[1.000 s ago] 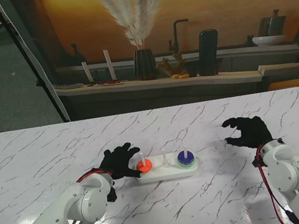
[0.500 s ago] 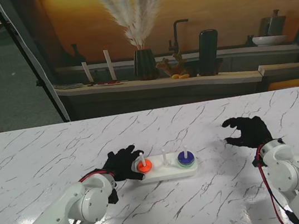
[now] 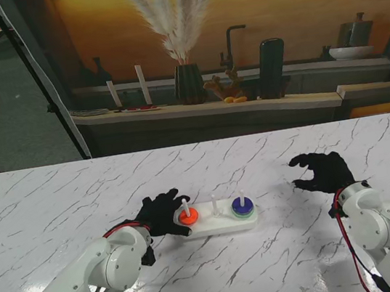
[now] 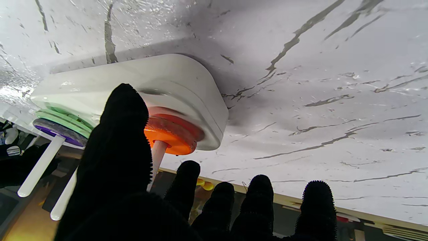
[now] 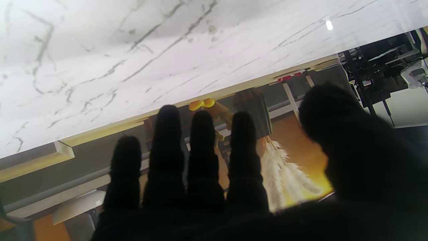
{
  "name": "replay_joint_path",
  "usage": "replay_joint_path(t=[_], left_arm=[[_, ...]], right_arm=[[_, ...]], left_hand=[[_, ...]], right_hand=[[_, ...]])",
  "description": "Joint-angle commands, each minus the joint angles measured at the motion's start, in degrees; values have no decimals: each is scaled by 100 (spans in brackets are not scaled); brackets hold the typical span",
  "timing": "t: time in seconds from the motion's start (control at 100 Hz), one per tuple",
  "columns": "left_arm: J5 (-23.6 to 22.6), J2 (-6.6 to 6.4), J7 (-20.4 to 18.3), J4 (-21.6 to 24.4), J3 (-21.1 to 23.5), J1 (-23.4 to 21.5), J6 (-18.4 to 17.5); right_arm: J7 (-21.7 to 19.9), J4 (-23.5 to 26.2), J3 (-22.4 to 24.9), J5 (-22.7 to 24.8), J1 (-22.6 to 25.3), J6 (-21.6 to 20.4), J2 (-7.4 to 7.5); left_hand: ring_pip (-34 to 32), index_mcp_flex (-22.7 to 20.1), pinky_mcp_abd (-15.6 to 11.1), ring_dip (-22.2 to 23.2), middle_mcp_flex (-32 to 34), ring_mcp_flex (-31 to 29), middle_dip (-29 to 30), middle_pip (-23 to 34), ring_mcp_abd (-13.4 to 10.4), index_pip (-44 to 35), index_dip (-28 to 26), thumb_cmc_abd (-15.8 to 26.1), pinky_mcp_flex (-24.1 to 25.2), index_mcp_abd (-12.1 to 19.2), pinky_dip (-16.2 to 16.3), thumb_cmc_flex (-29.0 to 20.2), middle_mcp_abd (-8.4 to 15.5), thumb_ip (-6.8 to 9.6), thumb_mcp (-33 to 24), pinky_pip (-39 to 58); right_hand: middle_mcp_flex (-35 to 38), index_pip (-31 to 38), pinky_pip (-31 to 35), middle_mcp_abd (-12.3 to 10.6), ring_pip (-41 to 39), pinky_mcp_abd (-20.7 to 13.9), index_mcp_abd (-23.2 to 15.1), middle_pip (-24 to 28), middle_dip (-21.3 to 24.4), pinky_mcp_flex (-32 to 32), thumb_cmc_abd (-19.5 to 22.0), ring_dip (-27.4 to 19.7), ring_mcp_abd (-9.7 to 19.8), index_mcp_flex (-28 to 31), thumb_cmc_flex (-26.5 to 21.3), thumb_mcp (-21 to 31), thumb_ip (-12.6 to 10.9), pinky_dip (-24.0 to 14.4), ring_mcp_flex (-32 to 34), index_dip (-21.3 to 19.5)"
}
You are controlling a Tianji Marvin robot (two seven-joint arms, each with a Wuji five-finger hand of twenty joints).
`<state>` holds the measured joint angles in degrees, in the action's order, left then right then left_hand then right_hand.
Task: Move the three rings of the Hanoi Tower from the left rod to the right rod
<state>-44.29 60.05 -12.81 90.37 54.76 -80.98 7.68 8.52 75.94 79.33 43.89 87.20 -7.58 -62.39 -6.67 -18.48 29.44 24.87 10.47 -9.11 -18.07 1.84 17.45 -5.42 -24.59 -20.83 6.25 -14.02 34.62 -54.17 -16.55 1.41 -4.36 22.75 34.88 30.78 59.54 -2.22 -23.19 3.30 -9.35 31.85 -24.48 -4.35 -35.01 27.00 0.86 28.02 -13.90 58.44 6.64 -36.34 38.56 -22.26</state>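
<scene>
Our left robot hand [image 3: 159,212] sits at the left end of the white base [image 3: 220,223], fingers spread and holding nothing, its thumb [image 4: 122,134] close beside the orange ring [image 3: 188,217]; we cannot tell whether it touches. That ring lies low on the left rod [image 3: 185,206], the last one still to move. The middle rod [image 3: 214,203] is bare, and the right rod [image 3: 242,198] already carries a purple ring [image 3: 242,208] on a green one [image 3: 243,214].

The risk we see: the base is light and loose on the bench [image 3: 57,203], so a thumb pushing sideways could slide or tip it, and a ring lifted at a tilt could jam on the rod and drag the base up.

Our right robot hand [image 3: 321,170] hovers well apart to the right, fingers loosely curled, empty.
</scene>
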Motion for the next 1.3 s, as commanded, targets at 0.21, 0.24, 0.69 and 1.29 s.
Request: replay_joint_path(t=[0.21, 0.24, 0.69, 1.29], left_arm=[[152, 0, -222, 57, -42, -23, -69], [152, 0, -222, 46, -57, -13, -64], [55, 27, -49, -130, -292, 99, 57], [156, 103, 243, -127, -263, 35, 271]], right_arm=[[-24, 32, -33, -21, 37, 28, -37], [-22, 30, -34, -18, 36, 27, -37], [-39, 44, -19, -17, 52, 37, -34], [-47, 40, -29, -14, 63, 34, -32]], left_hand=[[87, 92, 74, -47, -180, 160, 32, -43, 25, 49, 3, -165, 73, -2, -11, -13, -7, 6, -116, 36], [82, 84, 76, -46, -170, 148, 31, -39, 25, 44, 0, -169, 70, 2, -9, -27, -8, 8, -126, 36], [-107, -101, 125, 75, 77, -179, -22, 22, 74, -94, -90, -203, -81, -8, 153, -252, -17, 36, -374, 430], [-422, -827, 76, 318, 715, -679, -165, 220, 46, -568, -428, 1096, -129, 377, 68, -1062, 76, -156, 383, 1130]], right_hand=[[-2, 54, 117, -15, -62, 1748, -60, 53, 17, 42, 110, -40, 0, 33, -67, 52, -254, 57, -115, -58], [-2, 52, 118, -16, -61, 1749, -66, 53, 17, 38, 112, -40, 2, 28, -69, 52, -254, 57, -118, -57], [-5, 55, 122, -23, -64, 1751, -54, 55, 19, 40, 116, -41, 11, 42, -72, 50, -255, 59, -118, -57], [-15, 47, 123, -17, -63, 1751, -52, 51, 23, 38, 116, -45, 3, 20, -72, 49, -255, 62, -122, -52]])
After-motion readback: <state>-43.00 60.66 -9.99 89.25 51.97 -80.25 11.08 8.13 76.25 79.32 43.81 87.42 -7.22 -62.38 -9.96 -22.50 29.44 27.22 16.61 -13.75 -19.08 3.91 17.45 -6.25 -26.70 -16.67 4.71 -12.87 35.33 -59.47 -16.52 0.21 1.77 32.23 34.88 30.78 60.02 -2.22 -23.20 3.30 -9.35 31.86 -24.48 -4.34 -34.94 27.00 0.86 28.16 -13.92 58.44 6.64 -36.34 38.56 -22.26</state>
